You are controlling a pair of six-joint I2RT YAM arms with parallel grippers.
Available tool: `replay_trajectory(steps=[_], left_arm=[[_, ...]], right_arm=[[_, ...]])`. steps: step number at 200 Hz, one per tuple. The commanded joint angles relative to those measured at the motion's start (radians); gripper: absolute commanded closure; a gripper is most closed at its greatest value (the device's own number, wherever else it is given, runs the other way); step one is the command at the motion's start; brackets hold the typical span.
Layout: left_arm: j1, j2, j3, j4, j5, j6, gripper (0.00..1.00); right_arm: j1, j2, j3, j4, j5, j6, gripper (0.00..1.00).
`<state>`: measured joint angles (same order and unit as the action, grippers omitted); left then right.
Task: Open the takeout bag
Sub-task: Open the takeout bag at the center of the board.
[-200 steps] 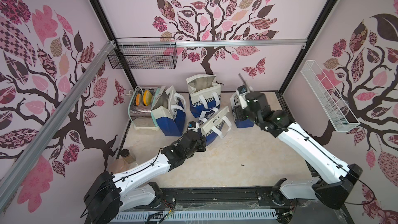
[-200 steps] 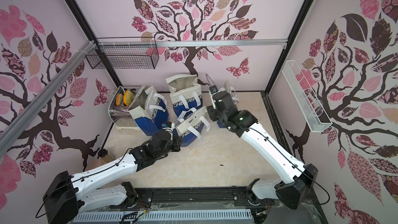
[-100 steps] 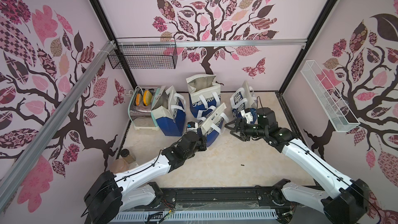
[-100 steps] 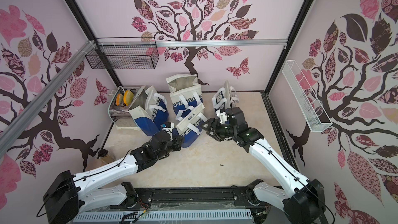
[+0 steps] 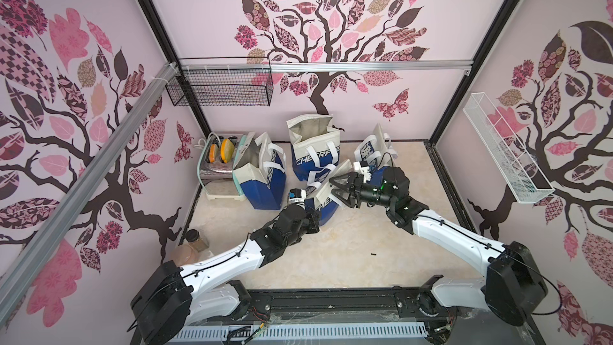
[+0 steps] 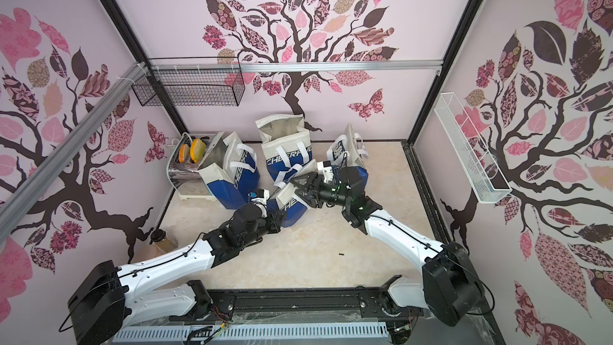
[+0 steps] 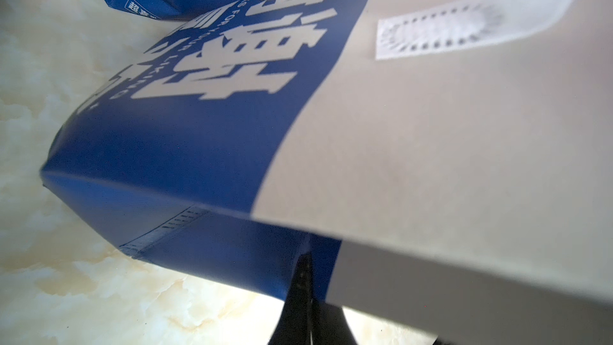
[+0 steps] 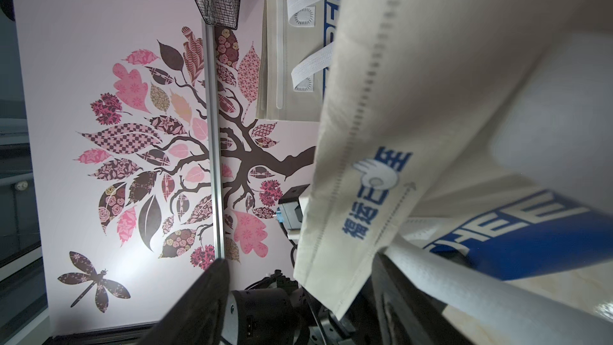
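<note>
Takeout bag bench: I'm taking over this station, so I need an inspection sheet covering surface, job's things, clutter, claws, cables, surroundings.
Surface: marbled table, one dark speck.
Job's things: near bag tilted, mouth closed; toaster-side bag, middle bag and far bag stand behind.
Clutter: toaster holding two orange pieces; lidded jar beside the left arm.
Claws: left claw shut on near bag's side; right claw open, straddling its top flap.
Cables: white cord behind toaster; loose wires at base rail.
Surroundings: black wire basket, white wire basket, tree-decal walls.

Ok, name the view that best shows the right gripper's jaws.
Right wrist: the right gripper is open, the takeout bag's white edge between its fingers. Both top views show it small; the left wrist view misses it.
</note>
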<state>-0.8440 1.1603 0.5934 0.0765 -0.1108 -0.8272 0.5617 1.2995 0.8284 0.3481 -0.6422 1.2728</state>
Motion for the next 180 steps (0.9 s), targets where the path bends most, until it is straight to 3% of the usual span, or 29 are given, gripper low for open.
replay_trajectory(steps=[1, 69, 180], left_arm=[[0.002, 0.006, -0.007, -0.007, -0.001, -0.009, 1.00], [0.001, 0.018, 0.006, -0.018, 0.008, -0.004, 1.00], [0.002, 0.032, 0.014, -0.043, 0.013, 0.011, 1.00]], right_arm=[[0.009, 0.006, -0.031, 0.104, 0.018, 0.042, 0.30], [0.011, 0.036, -0.111, 0.230, 0.042, 0.091, 0.31], [0.014, 0.106, -0.077, 0.359, 0.065, 0.156, 0.46]])
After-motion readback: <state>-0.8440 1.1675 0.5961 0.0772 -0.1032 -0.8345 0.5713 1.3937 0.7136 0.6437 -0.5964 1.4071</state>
